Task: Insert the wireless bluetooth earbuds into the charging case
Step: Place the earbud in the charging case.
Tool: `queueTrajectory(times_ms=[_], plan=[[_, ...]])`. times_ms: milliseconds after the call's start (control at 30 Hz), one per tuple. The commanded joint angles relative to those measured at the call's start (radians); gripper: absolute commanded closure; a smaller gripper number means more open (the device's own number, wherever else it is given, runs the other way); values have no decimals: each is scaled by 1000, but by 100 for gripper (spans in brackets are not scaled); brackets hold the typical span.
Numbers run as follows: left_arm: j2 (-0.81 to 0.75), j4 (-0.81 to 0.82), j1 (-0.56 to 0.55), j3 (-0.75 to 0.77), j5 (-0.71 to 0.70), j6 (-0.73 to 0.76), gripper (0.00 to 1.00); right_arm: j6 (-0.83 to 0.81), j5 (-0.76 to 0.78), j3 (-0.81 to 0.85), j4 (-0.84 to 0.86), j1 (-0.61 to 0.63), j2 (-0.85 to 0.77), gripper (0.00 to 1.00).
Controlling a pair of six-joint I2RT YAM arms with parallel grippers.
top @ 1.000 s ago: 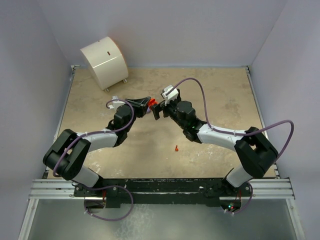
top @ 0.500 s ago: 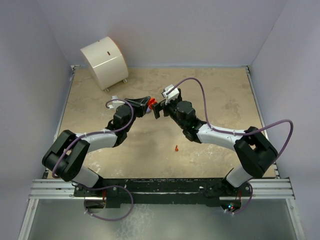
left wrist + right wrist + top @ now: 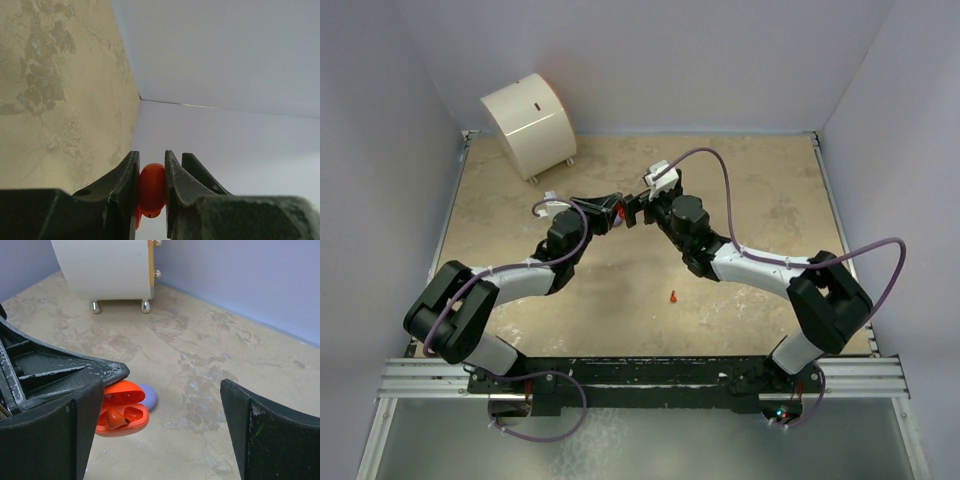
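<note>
Left wrist view is showing the left gripper (image 3: 151,159) squeezing its jaws tight on the red-orange charging case (image 3: 151,190). The right gripper (image 3: 161,390) is facing that case with its jaws spread wide; the case is gaping open with a seated earbud (image 3: 116,417) resting inside and a lilac rounded piece (image 3: 149,395) just behind it. A loose earbud (image 3: 673,296), also red-orange, is lying on the table (image 3: 770,200), well apart from both grippers and nearer the arm bases.
</note>
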Motion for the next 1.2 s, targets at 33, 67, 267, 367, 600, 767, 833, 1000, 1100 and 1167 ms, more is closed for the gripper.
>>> queueTrajectory(times_ms=[33,67,267,367,600,767,833,1000,1100,1167], plan=[[-41,31,-6,15,-18,12,100,15,33,48,39,4,9,0],[-42,28,-6,15,-20,12,100,17,33,44,40,3,5,0],[-37,23,-6,21,-28,12,100,13,13,12,58,4,-49,0],[-27,26,-6,30,-25,11,100,13,14,10,32,5,-58,0],[-27,16,-6,49,-24,14,100,12,10,2,28,5,-59,0],[-24,11,-5,64,-23,18,100,11,3,2,26,4,-56,0],[-24,10,-6,69,-21,20,100,11,1,-25,28,4,-55,0],[-25,8,-6,73,-21,21,100,14,-2,-35,32,4,-55,0],[-28,10,-6,72,-21,22,100,14,-16,-38,46,5,-54,0],[-33,11,-6,67,-20,21,100,18,-8,-40,48,4,-53,0]])
